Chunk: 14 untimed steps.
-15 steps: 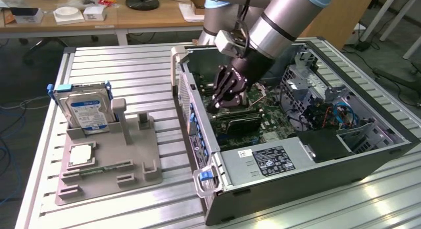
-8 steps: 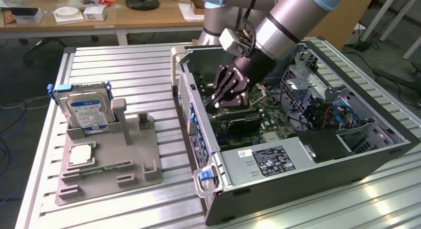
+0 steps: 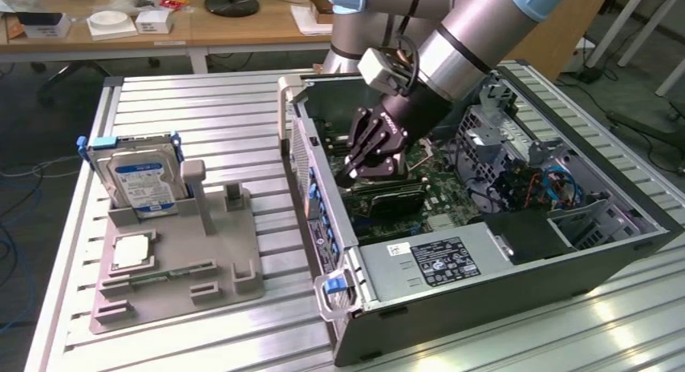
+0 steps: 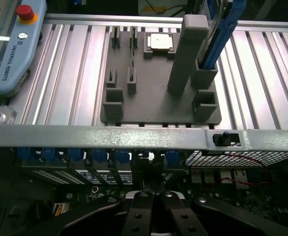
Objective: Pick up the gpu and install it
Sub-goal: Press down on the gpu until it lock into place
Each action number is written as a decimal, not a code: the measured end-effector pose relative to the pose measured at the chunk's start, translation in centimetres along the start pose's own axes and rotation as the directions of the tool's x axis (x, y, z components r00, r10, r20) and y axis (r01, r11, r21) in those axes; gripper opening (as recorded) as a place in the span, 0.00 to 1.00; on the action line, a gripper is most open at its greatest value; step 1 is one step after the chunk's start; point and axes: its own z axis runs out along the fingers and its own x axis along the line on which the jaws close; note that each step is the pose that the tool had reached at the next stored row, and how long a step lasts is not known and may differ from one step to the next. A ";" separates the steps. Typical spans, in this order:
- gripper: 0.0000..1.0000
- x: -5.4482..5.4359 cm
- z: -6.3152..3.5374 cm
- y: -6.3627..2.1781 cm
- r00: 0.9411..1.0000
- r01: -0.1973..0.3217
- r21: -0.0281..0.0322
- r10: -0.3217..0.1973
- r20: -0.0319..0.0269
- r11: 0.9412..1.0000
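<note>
The gpu (image 3: 391, 200), a dark slim card, sits flat-edged across the motherboard inside the open computer case (image 3: 460, 304), near the case's wall on the exterior view's left. My gripper (image 3: 348, 178) reaches down into the case and its tips are right at the card's upper edge. The black fingers are shut together (image 4: 153, 196), with no gap showing between them; whether they press on the card I cannot tell. In the wrist view the card itself is hidden below the fingers.
A grey parts stand (image 3: 182, 268) (image 4: 158, 105) lies on the slatted table beside the case. It carries a silver hard drive (image 3: 139, 179), a square chip (image 3: 128, 250) (image 4: 159, 42) and a narrow memory stick (image 3: 172, 272). A teach pendant (image 4: 11, 44) rests further off.
</note>
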 end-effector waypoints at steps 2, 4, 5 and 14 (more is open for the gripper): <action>0.10 0.0 0.01 0.00 1.000 0.000 -0.001 0.000 0.000 1.000; 0.10 0.0 0.02 -0.01 1.000 0.000 -0.001 0.000 0.000 1.000; 0.10 0.0 0.05 -0.03 1.000 0.000 -0.001 0.000 0.000 1.000; 0.10 0.0 0.65 -0.01 1.000 -0.001 -0.001 0.001 -0.002 1.000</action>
